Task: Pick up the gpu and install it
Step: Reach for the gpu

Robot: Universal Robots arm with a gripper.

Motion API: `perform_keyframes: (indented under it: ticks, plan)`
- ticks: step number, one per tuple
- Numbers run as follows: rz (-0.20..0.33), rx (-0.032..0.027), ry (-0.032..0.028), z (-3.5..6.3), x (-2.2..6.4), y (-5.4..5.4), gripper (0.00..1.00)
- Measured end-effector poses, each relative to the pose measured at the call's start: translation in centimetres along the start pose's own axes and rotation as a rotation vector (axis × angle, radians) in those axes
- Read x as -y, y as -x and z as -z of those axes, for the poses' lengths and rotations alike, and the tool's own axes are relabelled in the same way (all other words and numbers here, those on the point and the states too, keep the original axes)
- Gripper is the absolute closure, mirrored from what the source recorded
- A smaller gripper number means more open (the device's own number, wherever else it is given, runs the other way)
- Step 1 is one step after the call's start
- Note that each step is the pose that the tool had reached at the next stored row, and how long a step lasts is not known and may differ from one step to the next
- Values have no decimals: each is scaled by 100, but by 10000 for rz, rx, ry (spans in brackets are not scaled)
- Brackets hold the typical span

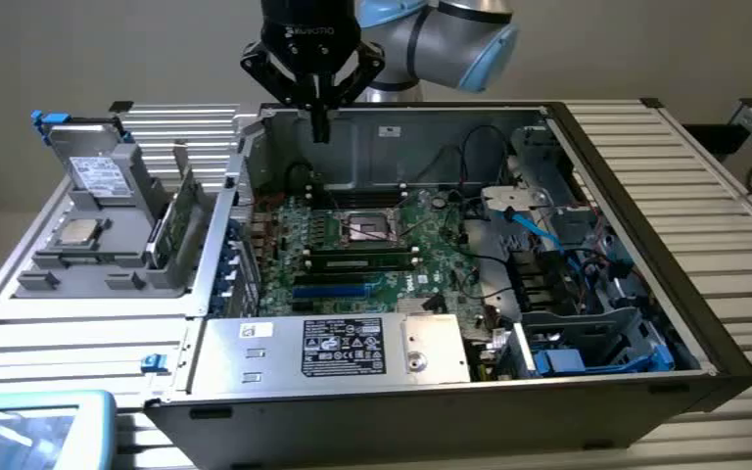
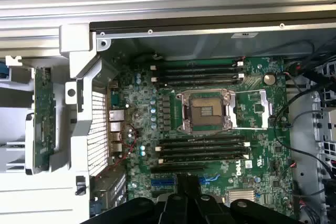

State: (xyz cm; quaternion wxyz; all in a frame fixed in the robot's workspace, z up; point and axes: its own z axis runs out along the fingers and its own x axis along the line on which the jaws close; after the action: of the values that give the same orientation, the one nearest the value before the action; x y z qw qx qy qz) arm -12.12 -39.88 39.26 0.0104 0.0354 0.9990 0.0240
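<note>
The gpu stands on edge in a slot of a grey holder at the exterior view's left, outside the open computer case. In the wrist view the gpu shows as a narrow green strip beside the case wall. My gripper hangs above the rear of the case, over the green motherboard, well apart from the card. Its black fingers are shut together with nothing between them, above the motherboard near the blue expansion slot.
The grey holder also carries a silver white-labelled drive and a processor chip. A labelled power supply box fills the case's near side. Cables and blue drive bays crowd the exterior view's right. A pale-blue-framed screen sits front left.
</note>
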Motion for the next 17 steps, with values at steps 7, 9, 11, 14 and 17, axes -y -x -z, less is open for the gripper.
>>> perform_keyframes:
  ticks: [7,9,11,14,17]
  plan:
    - [0,0,-1,0,0,0,88]
    - [0,0,0,0,0,0,88]
    - [-1,-1,-1,0,1,-25,88]
    - [-1,0,-1,-1,10,-157,87]
    - [-1,0,0,-1,20,-296,75]
